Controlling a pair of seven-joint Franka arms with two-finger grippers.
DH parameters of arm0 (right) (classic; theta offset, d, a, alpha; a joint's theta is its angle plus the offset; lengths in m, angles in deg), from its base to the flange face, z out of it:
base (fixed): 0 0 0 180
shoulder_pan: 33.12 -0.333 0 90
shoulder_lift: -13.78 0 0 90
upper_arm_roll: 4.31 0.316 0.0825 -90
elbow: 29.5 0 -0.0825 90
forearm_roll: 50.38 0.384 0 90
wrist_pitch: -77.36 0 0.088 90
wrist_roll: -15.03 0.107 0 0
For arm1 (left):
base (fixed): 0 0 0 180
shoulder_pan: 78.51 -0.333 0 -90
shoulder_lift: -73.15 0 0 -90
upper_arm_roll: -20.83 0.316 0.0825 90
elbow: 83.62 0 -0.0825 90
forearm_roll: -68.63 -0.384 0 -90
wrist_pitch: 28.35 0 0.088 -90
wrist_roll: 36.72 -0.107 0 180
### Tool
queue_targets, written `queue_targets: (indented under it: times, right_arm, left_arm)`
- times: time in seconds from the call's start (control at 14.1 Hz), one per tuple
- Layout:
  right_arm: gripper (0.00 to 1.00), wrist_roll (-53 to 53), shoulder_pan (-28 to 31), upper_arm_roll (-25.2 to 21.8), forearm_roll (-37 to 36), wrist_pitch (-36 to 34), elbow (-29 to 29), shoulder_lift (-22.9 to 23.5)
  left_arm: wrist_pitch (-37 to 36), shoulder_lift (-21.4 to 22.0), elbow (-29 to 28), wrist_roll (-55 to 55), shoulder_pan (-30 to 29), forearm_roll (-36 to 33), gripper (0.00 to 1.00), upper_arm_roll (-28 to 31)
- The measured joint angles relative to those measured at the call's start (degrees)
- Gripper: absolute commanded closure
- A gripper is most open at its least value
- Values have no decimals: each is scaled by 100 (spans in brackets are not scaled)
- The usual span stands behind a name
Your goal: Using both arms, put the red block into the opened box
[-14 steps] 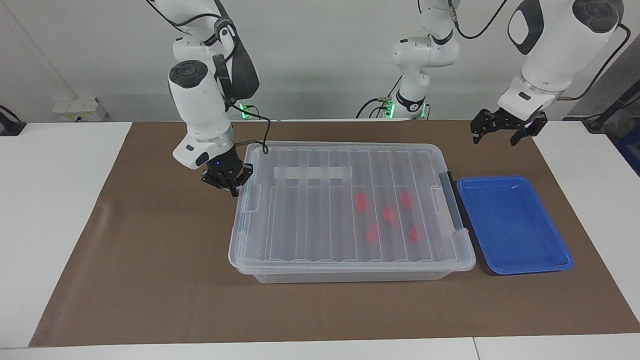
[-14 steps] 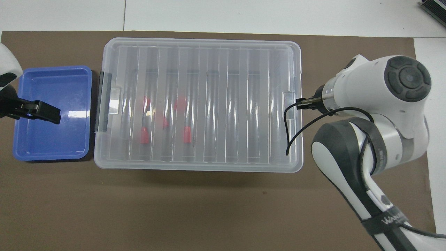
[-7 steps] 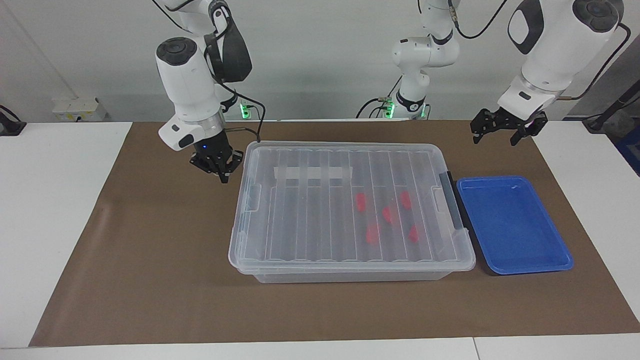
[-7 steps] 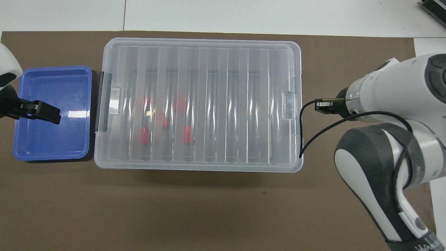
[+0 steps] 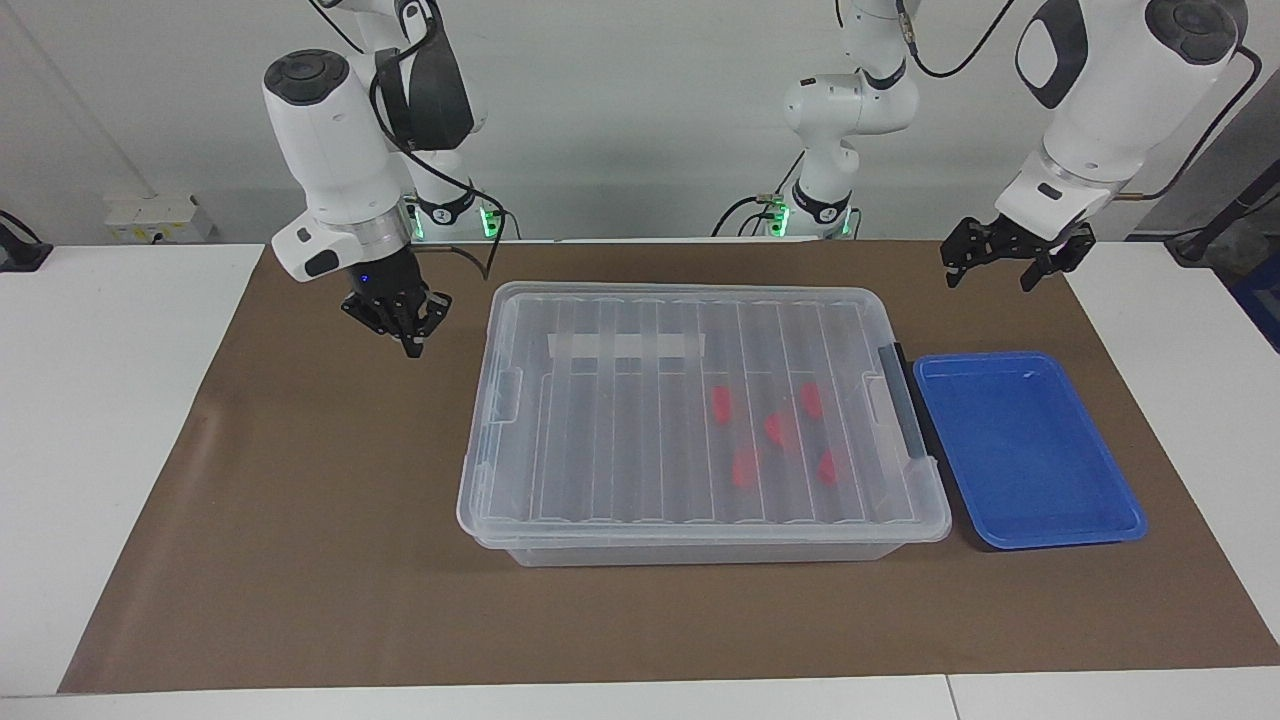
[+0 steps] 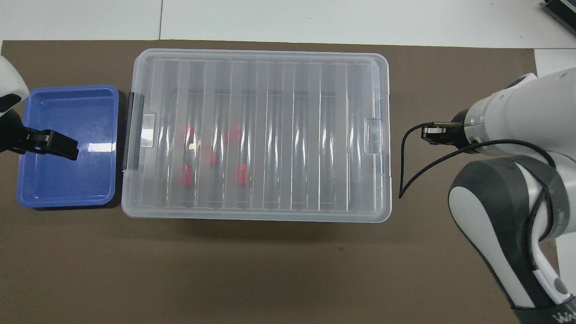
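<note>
Five small red blocks lie inside the large clear lidded plastic box, toward the left arm's end. The right gripper hangs pinched shut over the brown mat beside the box, holding nothing; the left gripper waits spread wide and empty over the mat, by the shallow blue tray.

A robotics lab: two white arms mounted at a paper-covered table.

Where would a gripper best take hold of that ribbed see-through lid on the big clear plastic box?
Probably at the small tab on the ribbed see-through lid, at the right arm's end. It sits just inside the clear plastic box's edge, so fingers coming from that end could pinch it.
</note>
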Motion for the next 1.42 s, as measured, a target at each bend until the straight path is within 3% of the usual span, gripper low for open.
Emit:
queue_targets:
  times: [0.14,0.64,1.14,1.42]
  right_arm:
    - [0,0,24,-119,-2,-149,-146,-4]
    - [0,-1,-586,-1285,-1,-1652,-1200,-48]
    - [0,-1,-817,-1548,-5,-2358,-1494,-49]
    - [0,-59,-817,-1552,-5,-2434,-1485,-48]
  left_arm:
    - [0,0,0,0,0,0,0,0]
    - [0,16,0,0,0,0,0,0]
    - [0,16,0,0,0,0,0,0]
    - [0,16,0,0,0,0,0,0]
